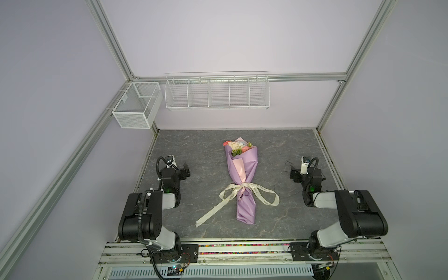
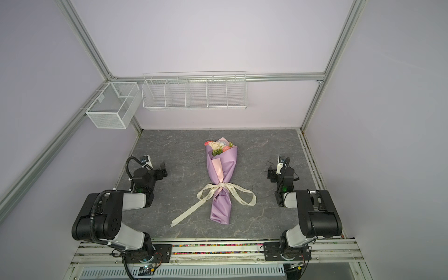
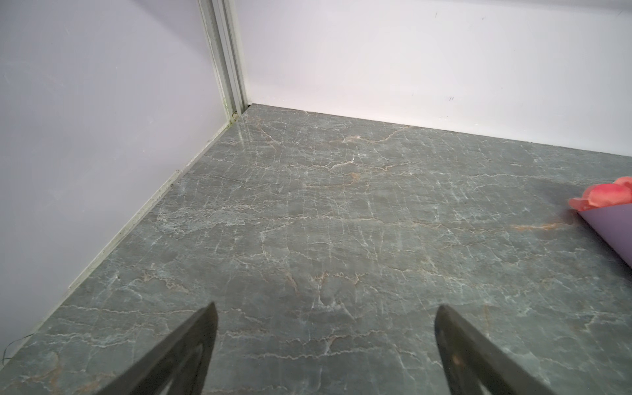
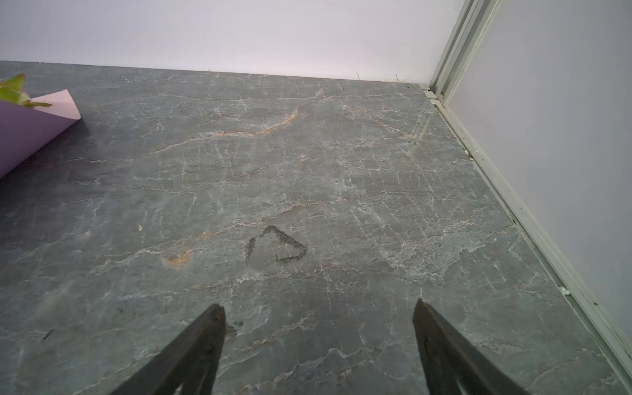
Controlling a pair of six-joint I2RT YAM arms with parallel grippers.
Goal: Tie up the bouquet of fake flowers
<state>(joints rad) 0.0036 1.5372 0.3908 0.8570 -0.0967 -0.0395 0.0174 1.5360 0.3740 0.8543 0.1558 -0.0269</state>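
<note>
The bouquet of fake flowers (image 1: 236, 146) (image 2: 218, 146) lies mid-table in both top views, heads toward the back wall, rolled in lilac and pink wrapping paper (image 1: 244, 174) (image 2: 221, 174). A cream ribbon (image 1: 252, 191) (image 2: 230, 191) is tied in a bow around the paper's narrow waist, one long tail trailing front-left. My left gripper (image 1: 186, 171) (image 2: 163, 171) (image 3: 326, 307) sits well left of the bouquet, open and empty over bare table. My right gripper (image 1: 293, 175) (image 2: 271, 175) (image 4: 319, 306) sits well right of it, open and empty. A pink rose (image 3: 605, 196) and a green leaf (image 4: 13, 90) show at the wrist views' edges.
The grey marble tabletop (image 1: 194, 155) is walled at the back and both sides. A white mesh basket (image 1: 135, 104) and a wire rack (image 1: 217, 91) hang on the walls above the table. A dark scribble mark (image 4: 277, 244) lies on the table ahead of the right gripper.
</note>
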